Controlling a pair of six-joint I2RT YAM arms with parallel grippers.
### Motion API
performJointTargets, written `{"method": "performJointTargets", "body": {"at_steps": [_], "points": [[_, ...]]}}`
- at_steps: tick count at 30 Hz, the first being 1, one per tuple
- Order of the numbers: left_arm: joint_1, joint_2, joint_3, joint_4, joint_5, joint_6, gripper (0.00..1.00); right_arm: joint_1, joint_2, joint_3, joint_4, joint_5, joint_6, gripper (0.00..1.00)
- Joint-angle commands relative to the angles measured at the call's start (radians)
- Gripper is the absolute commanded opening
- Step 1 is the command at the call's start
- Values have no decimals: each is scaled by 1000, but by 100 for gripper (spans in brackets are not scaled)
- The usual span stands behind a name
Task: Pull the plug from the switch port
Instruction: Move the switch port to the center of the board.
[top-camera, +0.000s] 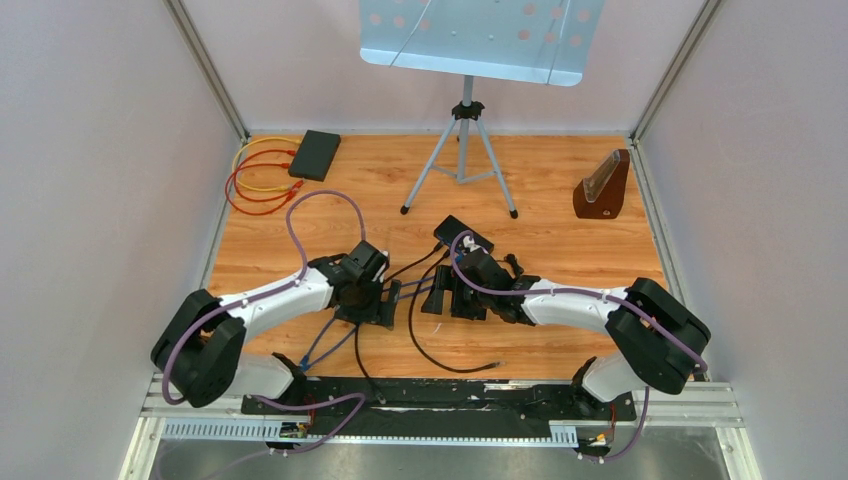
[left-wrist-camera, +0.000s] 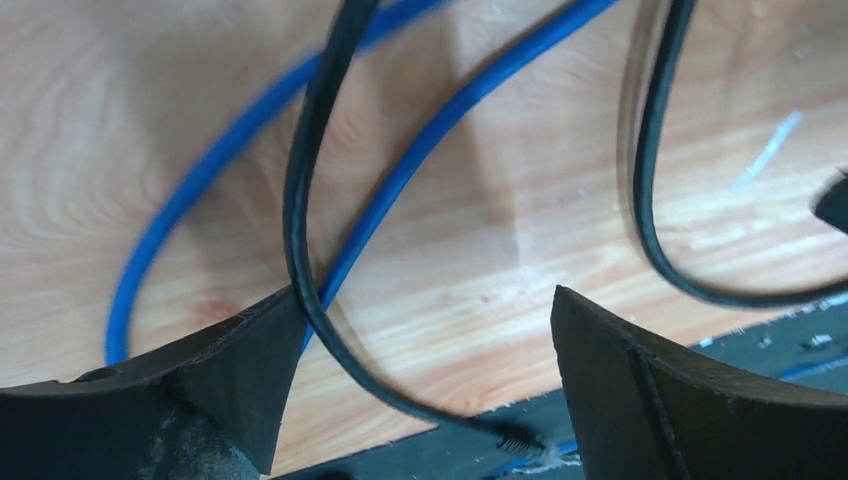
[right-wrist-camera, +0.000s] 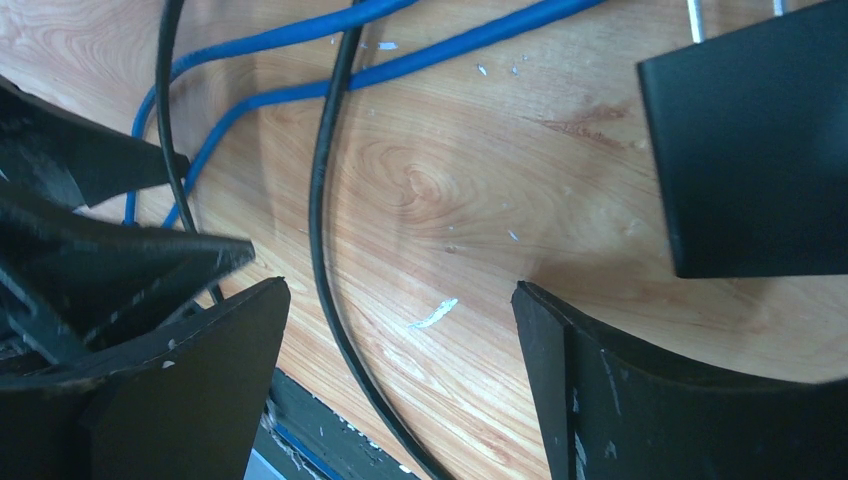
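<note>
The switch (top-camera: 463, 234) is a small black box at the table's middle, seen as a black block (right-wrist-camera: 750, 140) in the right wrist view. Black cables (top-camera: 420, 262) leave its near left side. The plug in its port is too small to make out there. My left gripper (top-camera: 378, 298) (left-wrist-camera: 425, 300) hangs open over the wood, a black cable (left-wrist-camera: 300, 250) crossing between its fingers without being gripped. My right gripper (top-camera: 452, 296) (right-wrist-camera: 400, 290) is open too, just near-left of the switch, with another black cable (right-wrist-camera: 320, 200) running loose between its jaws.
Blue cables (left-wrist-camera: 400, 170) lie across the wood under both grippers. One loose black cable end (top-camera: 498, 367) rests near the front; another (left-wrist-camera: 515, 437) lies on the black base rail (top-camera: 430, 395). Farther back stand a tripod (top-camera: 462, 150), a brown wedge (top-camera: 603, 187) and a second black box (top-camera: 315, 154).
</note>
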Motion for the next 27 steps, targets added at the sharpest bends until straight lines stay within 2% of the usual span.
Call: {"method": "performJointTargets", "body": {"at_steps": [1,4,6,9,15,19,27], "points": [[-12,-133,57,-51,-82,-47,100,2,-21,-12,4,17,3,89],[-9,-163,116,-135,-309,-30,100,3,-18,-5,2,10,2,89],[9,-152,150,-174,-381,-18,100,2,-16,-3,2,7,4,89],[55,-119,164,-171,-382,10,100,3,-13,-3,3,8,7,89],[153,-9,161,-91,-299,25,100,2,-15,-5,2,0,10,89],[231,38,143,-21,-163,43,100,2,-23,-12,2,1,11,90],[285,63,74,76,48,49,100,2,-13,-11,1,0,11,90]]}}
